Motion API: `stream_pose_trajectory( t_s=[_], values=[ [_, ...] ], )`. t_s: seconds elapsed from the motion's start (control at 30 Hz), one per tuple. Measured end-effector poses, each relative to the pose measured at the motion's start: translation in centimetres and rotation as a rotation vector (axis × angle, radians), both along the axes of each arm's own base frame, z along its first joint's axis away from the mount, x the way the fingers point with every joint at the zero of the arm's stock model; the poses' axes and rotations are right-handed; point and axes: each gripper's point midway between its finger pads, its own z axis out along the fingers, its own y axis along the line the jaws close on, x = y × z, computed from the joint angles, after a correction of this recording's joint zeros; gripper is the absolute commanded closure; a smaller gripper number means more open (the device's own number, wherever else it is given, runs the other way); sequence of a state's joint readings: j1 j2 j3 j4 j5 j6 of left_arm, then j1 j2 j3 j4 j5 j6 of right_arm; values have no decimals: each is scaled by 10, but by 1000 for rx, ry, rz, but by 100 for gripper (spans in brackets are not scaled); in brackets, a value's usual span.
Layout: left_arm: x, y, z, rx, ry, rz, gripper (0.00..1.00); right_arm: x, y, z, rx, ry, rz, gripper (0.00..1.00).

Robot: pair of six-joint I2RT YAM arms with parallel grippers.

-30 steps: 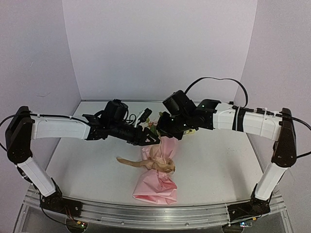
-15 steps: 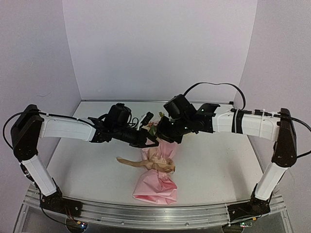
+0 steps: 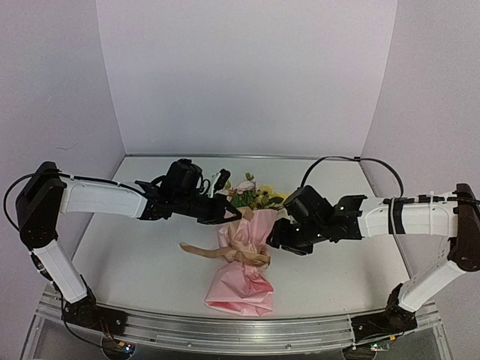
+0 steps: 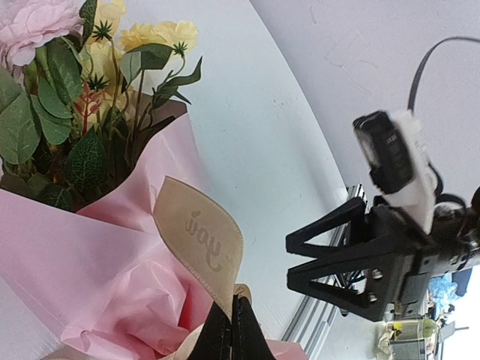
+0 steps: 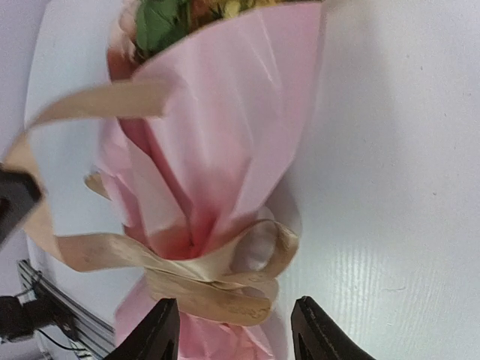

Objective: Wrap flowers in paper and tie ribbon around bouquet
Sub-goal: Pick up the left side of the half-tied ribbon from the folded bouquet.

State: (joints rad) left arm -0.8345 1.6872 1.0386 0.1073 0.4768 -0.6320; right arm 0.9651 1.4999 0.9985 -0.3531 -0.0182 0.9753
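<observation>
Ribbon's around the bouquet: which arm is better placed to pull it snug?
Left. The left end effector is shut on the ribbon at its loose end and could pull from there. The right end effector is open beside the bouquet, holding nothing.

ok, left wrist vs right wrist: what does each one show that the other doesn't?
Left wrist only: the left end effector shut on a printed tail of the ribbon, and the flowers with their pink and yellow blooms in full.
Right wrist only: the ribbon looped around the waist of the paper, a strand arcing off to the left, and the paper below that loop.
Both: pink paper, tan ribbon, some green leaves, the white table and the open right end effector.
</observation>
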Motion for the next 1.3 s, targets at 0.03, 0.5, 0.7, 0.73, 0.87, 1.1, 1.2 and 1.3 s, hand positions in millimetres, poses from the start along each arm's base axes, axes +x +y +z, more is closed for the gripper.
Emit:
stream_pose_trajectory(
  t_s=[0.03,0.5,0.7,0.73,0.87,1.1,1.2,1.3],
  values=[
    [2,1,0,4,0,12,100,-5,-3,-10,-18,11,10,54],
    [7,3,-1,13,4,52,100,-25,12,-59,-51,58,68,70],
    [7,4,-2,18,5,56,100,-28,12,-71,-67,83,55,83],
    [7,4,-2,18,5,56,100,-28,13,-72,-68,85,54,88],
    [7,4,-1,17,3,55,100,-28,12,-74,-68,89,44,100],
    [4,7,9,2,-18,48,100,-20,9,-57,-130,60,28,100],
    [1,10,7,6,-24,39,100,-9,21,-30,-112,13,35,100],
    [0,13,4,14,-22,39,100,0,34,-4,-83,-31,48,100]
  ],
)
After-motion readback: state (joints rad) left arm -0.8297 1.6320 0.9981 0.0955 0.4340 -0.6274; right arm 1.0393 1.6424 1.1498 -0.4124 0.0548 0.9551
